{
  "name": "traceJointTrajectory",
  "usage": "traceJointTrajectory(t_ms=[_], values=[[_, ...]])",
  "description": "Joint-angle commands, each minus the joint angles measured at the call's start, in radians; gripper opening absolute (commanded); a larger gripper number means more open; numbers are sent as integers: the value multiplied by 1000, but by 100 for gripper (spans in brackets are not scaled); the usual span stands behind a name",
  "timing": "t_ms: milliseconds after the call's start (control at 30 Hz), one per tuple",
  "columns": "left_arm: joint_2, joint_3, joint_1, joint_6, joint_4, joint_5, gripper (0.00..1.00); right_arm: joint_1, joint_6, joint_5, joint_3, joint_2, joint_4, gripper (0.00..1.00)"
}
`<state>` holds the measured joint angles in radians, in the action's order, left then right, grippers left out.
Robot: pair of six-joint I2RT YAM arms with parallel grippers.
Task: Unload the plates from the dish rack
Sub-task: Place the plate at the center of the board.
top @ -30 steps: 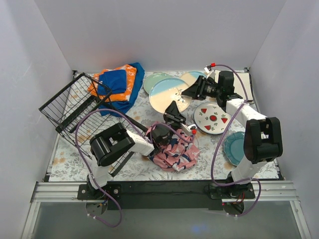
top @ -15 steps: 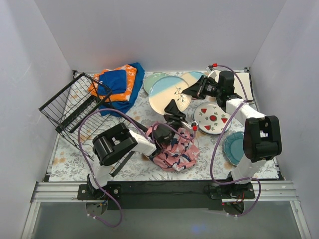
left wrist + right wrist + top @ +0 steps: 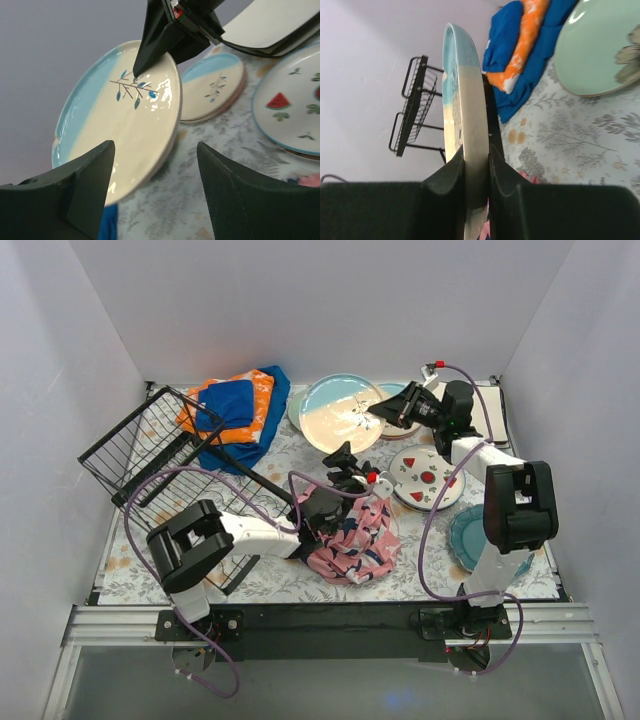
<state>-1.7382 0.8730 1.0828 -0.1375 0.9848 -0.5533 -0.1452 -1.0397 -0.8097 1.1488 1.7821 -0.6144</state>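
A cream-and-blue plate (image 3: 340, 412) with a leaf sprig hangs tilted above the back of the table. My right gripper (image 3: 388, 414) is shut on its right rim; in the right wrist view the rim (image 3: 470, 115) stands edge-on, pinched at the gripper (image 3: 476, 175). My left gripper (image 3: 345, 460) stands open just in front of the plate (image 3: 120, 115), fingers (image 3: 90, 185) apart with the plate's lower rim and table showing between them. The black wire dish rack (image 3: 150, 455) lies tipped at the left, with no plate showing in it. A mint green plate (image 3: 600, 50) lies flat behind.
A watermelon plate (image 3: 425, 478), a teal plate (image 3: 468, 537) and a smaller cream-and-blue plate on a pink one (image 3: 215, 87) lie at the right, a cream square plate (image 3: 270, 25) behind them. A pink cloth (image 3: 355, 540) lies in front. Blue-orange cloths (image 3: 235, 410) lie by the rack.
My left gripper has opened and let go of the cream-and-blue plate. My right gripper has shut on its rim and raised it, tilting it up toward the back wall.
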Motion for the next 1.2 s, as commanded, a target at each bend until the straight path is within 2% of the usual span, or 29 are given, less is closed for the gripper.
traceJointTrajectory(t_ms=[0,33,100,133,200,267,333,367,467,567,800,1167], values=[[137,4,9,364,-297,122,65,73,-83,61,86,25,-169,1],[184,6,8,474,-372,137,65,84,-86,69,92,34,-171,1],[238,-2,2,594,-417,185,65,117,-88,89,94,51,-177,1],[265,-15,-4,713,-461,208,65,128,-85,93,104,57,-176,1],[342,-8,-46,830,-539,278,65,171,-65,106,117,79,-174,1],[386,36,-66,1003,-687,351,66,196,-59,119,117,92,-169,1],[402,73,-83,1099,-826,392,66,231,-56,138,115,112,-171,1],[410,80,-86,1145,-840,417,66,239,-46,145,114,118,-170,1],[483,5,-93,1191,-793,512,66,257,-2,193,123,131,-153,1],[549,-55,-121,1253,-747,544,68,272,62,253,137,140,-95,1],[655,-193,-143,1251,-677,403,68,283,86,293,189,197,-64,1],[704,-218,-129,1205,-652,340,68,260,98,314,325,324,-2,1]])
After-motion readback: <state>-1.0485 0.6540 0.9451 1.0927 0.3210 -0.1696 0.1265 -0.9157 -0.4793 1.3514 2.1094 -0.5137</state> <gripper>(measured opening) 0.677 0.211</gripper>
